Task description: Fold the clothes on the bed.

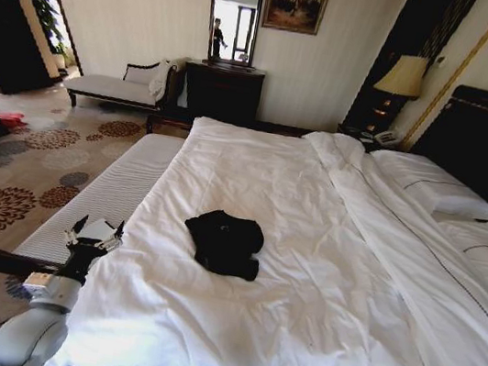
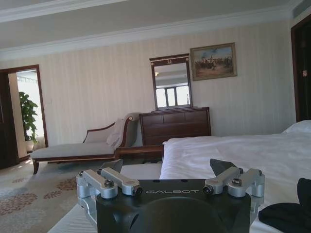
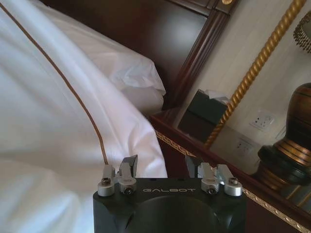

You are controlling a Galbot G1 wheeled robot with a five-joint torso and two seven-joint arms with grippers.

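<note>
The clothes (image 1: 223, 242) are a crumpled black heap near the middle of the bed's (image 1: 322, 279) white duvet, closer to its left side. My left gripper (image 1: 97, 229) hovers open and empty at the bed's left edge, a short way left of the heap. In the left wrist view the left gripper (image 2: 167, 167) points along the bed, with a bit of the black clothes (image 2: 286, 213) at the frame's edge. In the right wrist view my right gripper (image 3: 162, 165) stands open and empty over the duvet (image 3: 43, 121) by the dark headboard (image 3: 146, 34).
A pale ribbed bench (image 1: 108, 189) runs along the bed's left side. White pillows (image 1: 434, 185) lie at the headboard. A nightstand (image 3: 204, 145) with a lamp (image 1: 402, 78) stands beside it. A chaise (image 1: 115, 86) and a dark dresser (image 1: 221, 91) line the far wall across patterned carpet.
</note>
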